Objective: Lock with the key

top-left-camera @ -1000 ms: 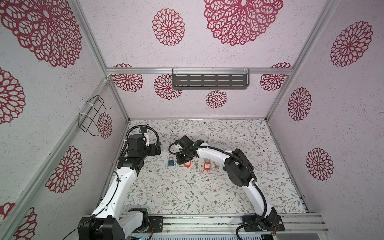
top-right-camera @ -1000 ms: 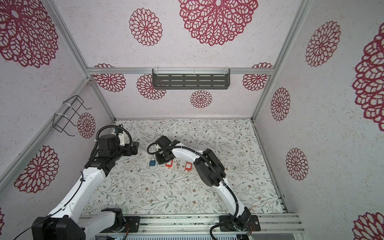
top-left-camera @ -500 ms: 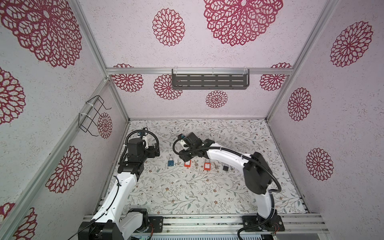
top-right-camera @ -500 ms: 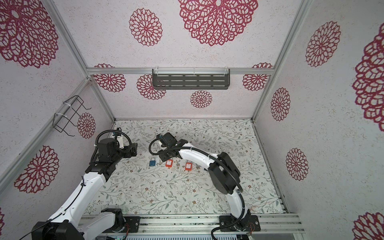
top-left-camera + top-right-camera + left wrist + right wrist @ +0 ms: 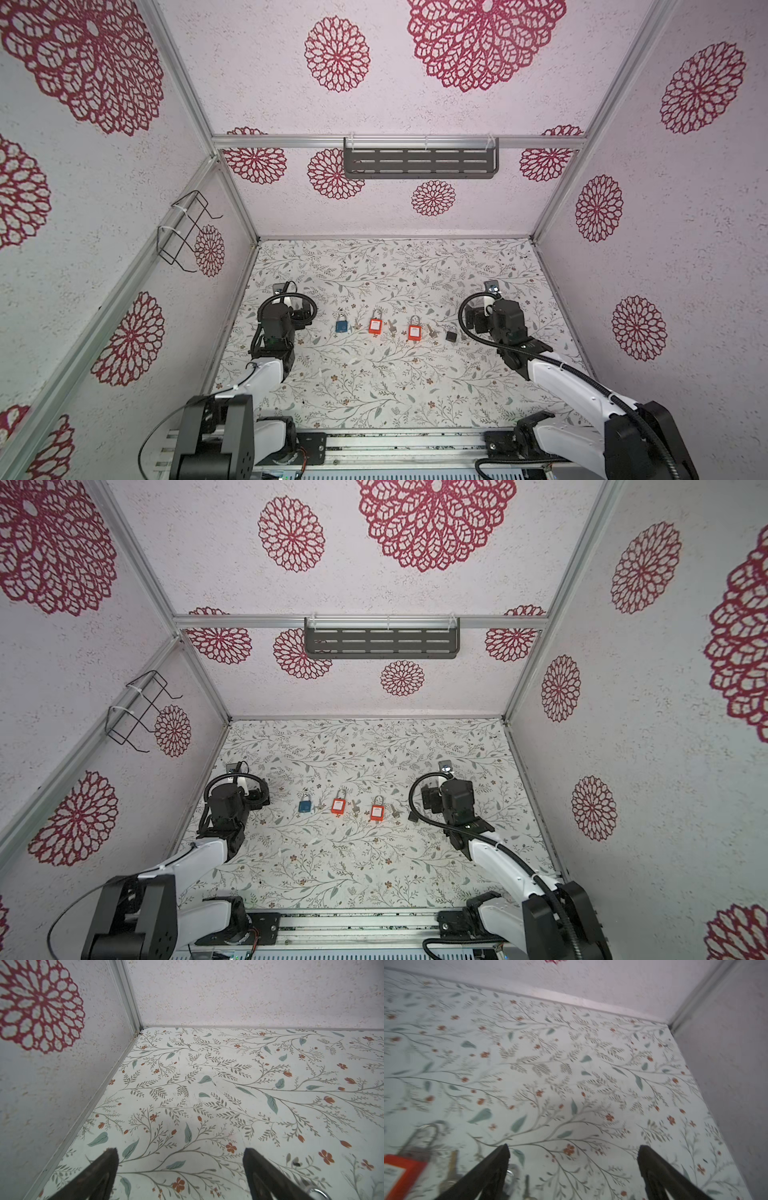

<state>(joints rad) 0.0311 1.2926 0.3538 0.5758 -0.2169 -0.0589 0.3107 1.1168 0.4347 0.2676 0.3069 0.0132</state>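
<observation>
A row of padlocks lies across the middle of the floral table in both top views: a blue padlock (image 5: 342, 325), an orange padlock (image 5: 375, 325), a second orange padlock (image 5: 414, 331) and a black padlock (image 5: 451, 336). A small key (image 5: 392, 329) lies beside each lock. My left gripper (image 5: 305, 318) hovers left of the blue padlock, open and empty (image 5: 179, 1151). My right gripper (image 5: 473, 321) is just right of the black padlock, open and empty (image 5: 574, 1148). The right wrist view shows an orange padlock (image 5: 398, 1174), a key (image 5: 453, 1164) and a blurred shackle (image 5: 513, 1169).
A dark slotted shelf (image 5: 419, 161) hangs on the back wall and a wire rack (image 5: 183, 232) on the left wall. The enclosure walls (image 5: 62, 1084) stand close to both grippers. An aluminium rail (image 5: 395, 440) runs along the table's front edge.
My right arm has swung from the blue and orange padlocks at the middle-left back to the right side, and its gripper has opened. The left gripper stayed open and drew back slightly.
</observation>
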